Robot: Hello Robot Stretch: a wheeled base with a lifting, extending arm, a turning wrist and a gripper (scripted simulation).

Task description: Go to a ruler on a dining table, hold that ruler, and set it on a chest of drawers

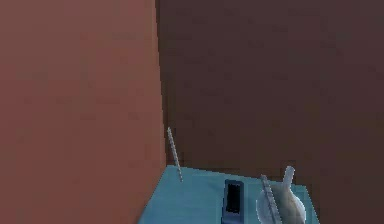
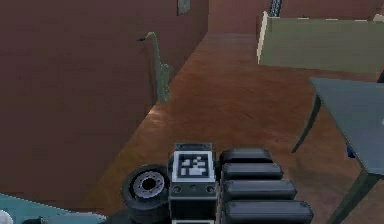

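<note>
A thin grey strip (image 1: 175, 155), long and narrow like a ruler, rises slanted from the far left corner of a teal top (image 1: 190, 200) at the forward view's bottom. The arm's stacked dark segments (image 2: 258, 185) and a white marker square (image 2: 193, 165) sit at the arm side view's bottom edge. Left of the marker is the gripper's dark round body (image 2: 148, 188). I cannot make out its fingers, so I cannot tell whether it holds anything. A sliver of the teal top (image 2: 30, 210) lies just left of it.
On the teal top lie a small black object (image 1: 233, 195) and a white dish with a white vase-like piece (image 1: 285, 200). Brown walls meet in a corner ahead. A dark table (image 2: 350, 105), a beige furniture piece (image 2: 320, 40) and open wood floor (image 2: 230, 100) lie to the side.
</note>
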